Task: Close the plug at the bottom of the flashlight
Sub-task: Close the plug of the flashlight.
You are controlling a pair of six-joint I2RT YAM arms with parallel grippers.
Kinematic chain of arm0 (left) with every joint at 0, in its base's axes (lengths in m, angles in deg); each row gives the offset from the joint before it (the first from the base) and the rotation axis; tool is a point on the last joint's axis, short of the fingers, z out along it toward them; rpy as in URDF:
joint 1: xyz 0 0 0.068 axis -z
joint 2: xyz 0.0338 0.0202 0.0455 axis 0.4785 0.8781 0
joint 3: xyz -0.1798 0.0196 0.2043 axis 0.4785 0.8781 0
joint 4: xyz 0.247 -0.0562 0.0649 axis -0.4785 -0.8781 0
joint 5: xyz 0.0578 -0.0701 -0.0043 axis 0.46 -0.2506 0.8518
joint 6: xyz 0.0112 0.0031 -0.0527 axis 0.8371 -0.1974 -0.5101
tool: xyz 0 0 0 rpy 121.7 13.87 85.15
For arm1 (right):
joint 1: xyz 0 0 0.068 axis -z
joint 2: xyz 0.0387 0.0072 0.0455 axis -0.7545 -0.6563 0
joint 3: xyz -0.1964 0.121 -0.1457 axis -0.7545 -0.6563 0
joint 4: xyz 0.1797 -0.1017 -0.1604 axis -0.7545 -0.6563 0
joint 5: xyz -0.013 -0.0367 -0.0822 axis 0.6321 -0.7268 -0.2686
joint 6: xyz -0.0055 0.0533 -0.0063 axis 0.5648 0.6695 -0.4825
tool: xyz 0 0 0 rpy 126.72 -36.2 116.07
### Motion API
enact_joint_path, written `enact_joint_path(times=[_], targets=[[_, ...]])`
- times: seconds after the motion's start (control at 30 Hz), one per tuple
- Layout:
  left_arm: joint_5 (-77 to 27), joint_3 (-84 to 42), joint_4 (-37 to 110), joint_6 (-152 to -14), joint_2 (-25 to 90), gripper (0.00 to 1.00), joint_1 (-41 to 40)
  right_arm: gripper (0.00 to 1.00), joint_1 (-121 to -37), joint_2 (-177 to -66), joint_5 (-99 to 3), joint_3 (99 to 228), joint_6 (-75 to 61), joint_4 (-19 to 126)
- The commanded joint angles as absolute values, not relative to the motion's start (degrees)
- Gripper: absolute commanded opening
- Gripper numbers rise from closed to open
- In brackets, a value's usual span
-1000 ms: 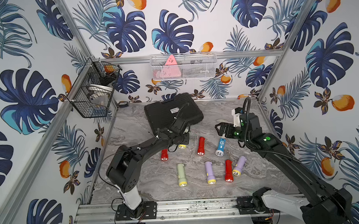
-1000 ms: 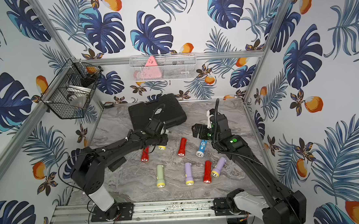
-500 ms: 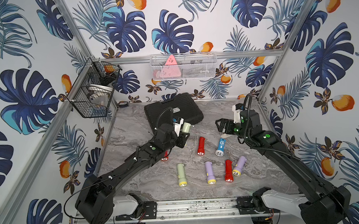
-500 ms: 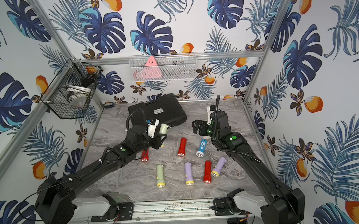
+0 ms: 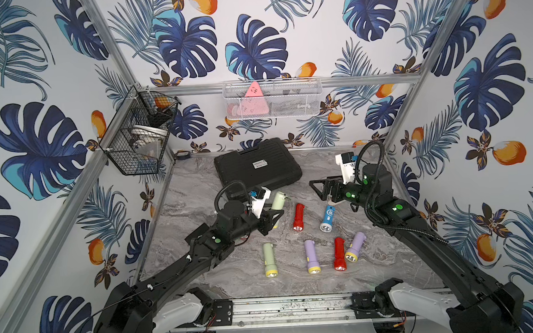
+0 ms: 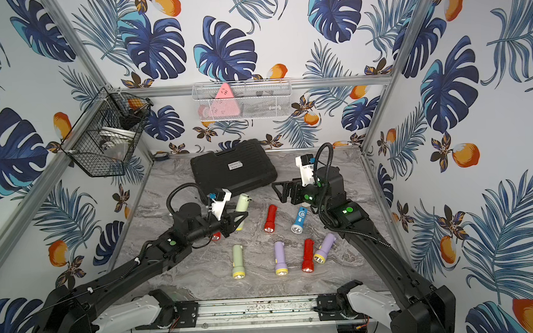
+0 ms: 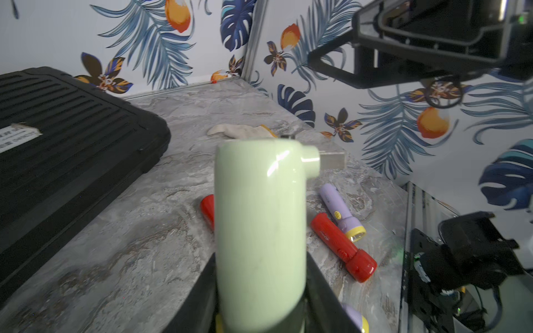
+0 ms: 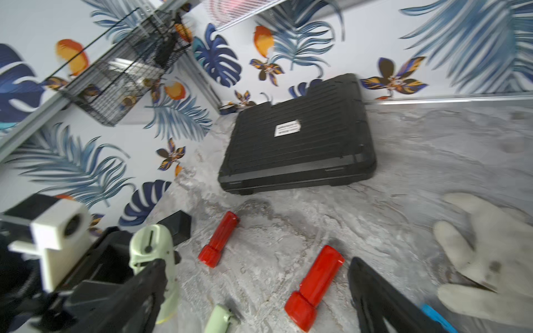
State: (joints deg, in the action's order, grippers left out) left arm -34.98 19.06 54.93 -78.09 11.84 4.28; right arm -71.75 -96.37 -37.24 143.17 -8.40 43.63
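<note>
My left gripper (image 5: 272, 218) (image 6: 237, 222) (image 7: 259, 288) is shut on a pale green flashlight (image 5: 278, 202) (image 6: 241, 206) (image 7: 259, 225) and holds it above the marble table, its yellow lens end at the jaws. At the free bottom end a grey plug (image 7: 331, 160) sticks out sideways beside a green nub. The right wrist view shows that end face of the flashlight (image 8: 151, 242). My right gripper (image 5: 318, 188) (image 6: 280, 190) (image 8: 253, 297) is open and empty, in the air to the right of the flashlight and pointing toward it, apart from it.
Several flashlights lie on the table (image 5: 198, 205): red (image 5: 298, 217), blue (image 5: 327, 219), green (image 5: 269, 260), purple (image 5: 311, 256), red (image 5: 338, 253), purple (image 5: 355, 247). A black case (image 5: 257, 167) lies behind. A white glove (image 8: 490, 253) lies at the back right. Wire baskets (image 5: 138, 139) hang on the walls.
The left arm has lifted the green flashlight off the table and swung it up toward the right gripper. The right gripper has risen a little and turned and stays open.
</note>
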Motion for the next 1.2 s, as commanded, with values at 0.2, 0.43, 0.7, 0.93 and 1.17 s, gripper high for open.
enact_joint_path(times=[0.2, 0.43, 0.7, 0.93, 1.17], targets=[[-59.1, 24.8, 87.5, -85.3, 12.9, 0.0, 4.0, 1.0, -73.3, -95.0, -10.6, 143.8, -12.1, 46.9], [-67.9, 25.3, 93.2, -89.0, 16.0, 0.0, 3.9, 0.94, -77.7, -94.8, -9.0, 144.7, -15.2, 45.2], [-71.4, 26.4, 98.9, -92.7, 20.0, 0.0, 3.7, 0.79, -80.2, -97.2, -5.9, 146.4, -16.5, 43.4], [-72.9, 26.7, 109.3, -99.0, 24.1, 0.0, 2.5, 0.73, -81.0, -96.8, -5.0, 146.7, -17.9, 40.5], [-73.2, 26.4, 108.9, -99.2, 24.2, 0.0, 2.0, 0.73, -81.4, -96.7, -5.3, 144.6, -16.6, 42.4]])
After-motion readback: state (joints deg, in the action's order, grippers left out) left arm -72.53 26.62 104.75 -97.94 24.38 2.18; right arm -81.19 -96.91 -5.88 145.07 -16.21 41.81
